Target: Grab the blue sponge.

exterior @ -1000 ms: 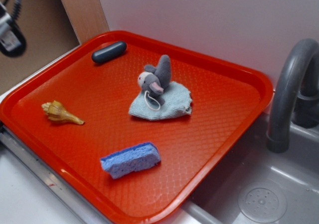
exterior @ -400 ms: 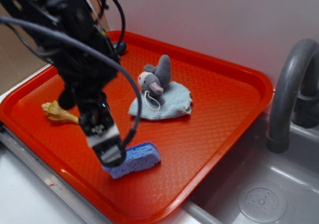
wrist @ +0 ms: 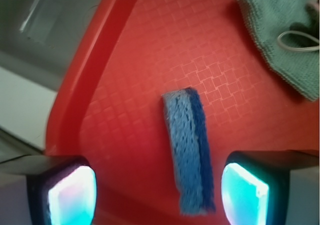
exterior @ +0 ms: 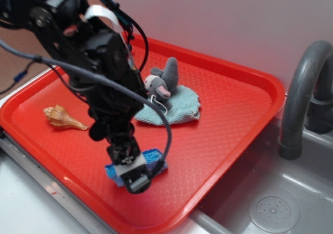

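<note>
The blue sponge (exterior: 156, 161) (wrist: 186, 150), a small periwinkle foam block, lies on the red tray (exterior: 229, 114) (wrist: 125, 85) near its front edge. My gripper (exterior: 134, 176) (wrist: 159, 195) hangs low over the sponge's middle, hiding much of it in the exterior view. In the wrist view the jaws stand open. The sponge runs lengthwise between the two glowing pads (wrist: 244, 192), nearer the right pad, and neither pad touches it.
A grey plush toy (exterior: 162, 82) sits on a pale teal cloth (exterior: 179, 106) (wrist: 282, 40) mid-tray. A seashell (exterior: 62, 117) lies at the tray's left. A grey faucet (exterior: 304, 88) and sink (exterior: 270, 203) are to the right. A white wall stands behind.
The arm entered from the upper left and came down over the sponge, then shifted a little right and lower. The dark bar at the tray's back is now hidden behind the arm.
</note>
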Motion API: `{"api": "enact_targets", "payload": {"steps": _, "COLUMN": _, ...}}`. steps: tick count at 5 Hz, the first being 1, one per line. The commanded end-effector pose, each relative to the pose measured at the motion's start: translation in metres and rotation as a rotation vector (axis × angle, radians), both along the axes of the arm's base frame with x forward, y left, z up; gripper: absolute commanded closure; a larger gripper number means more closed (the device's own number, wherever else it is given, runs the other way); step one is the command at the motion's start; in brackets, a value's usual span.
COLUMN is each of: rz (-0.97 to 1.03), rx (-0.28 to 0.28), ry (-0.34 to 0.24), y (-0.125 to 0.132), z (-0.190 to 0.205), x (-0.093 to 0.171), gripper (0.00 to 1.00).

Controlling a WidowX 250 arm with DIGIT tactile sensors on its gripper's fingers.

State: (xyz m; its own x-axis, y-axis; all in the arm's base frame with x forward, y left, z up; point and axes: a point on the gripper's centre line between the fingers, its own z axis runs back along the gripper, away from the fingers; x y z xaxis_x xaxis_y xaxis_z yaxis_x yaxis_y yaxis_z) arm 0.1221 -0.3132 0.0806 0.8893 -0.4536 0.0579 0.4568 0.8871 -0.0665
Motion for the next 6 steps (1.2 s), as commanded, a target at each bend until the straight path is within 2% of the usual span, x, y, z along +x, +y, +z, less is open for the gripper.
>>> {"api": "enact_targets", "payload": {"steps": 1, "rz": -0.025, "rx": -0.015, "ry": 0.063, "y": -0.004, "z": -0.036, "x": 0.004, "gripper": 0.0}}
{"api": "enact_targets", "payload": {"steps": 2, "rz": -0.078, "rx": 0.011, "ry": 0.112, "y": -0.011, "z": -0.055, "x": -0.005, "gripper": 0.0}}
{"api": "enact_targets", "payload": {"steps": 3, "rz": -0.128, "rx": 0.016, "ry": 0.098, "y": -0.016, "z": -0.051, "x": -0.011, "gripper": 1.0}}
{"api": "enact_targets", "payload": {"steps": 5, "rz": -0.095, "rx": -0.008, "ry": 0.055, "y": -0.007, "z": -0.026, "x": -0.004, "gripper": 1.0}}
{"api": "enact_targets", "payload": {"steps": 6, "rz": 0.099, "rx": -0.169, "ry": 0.046, "y": 0.036, "z": 0.023, "x": 0.031, "gripper": 1.0}}
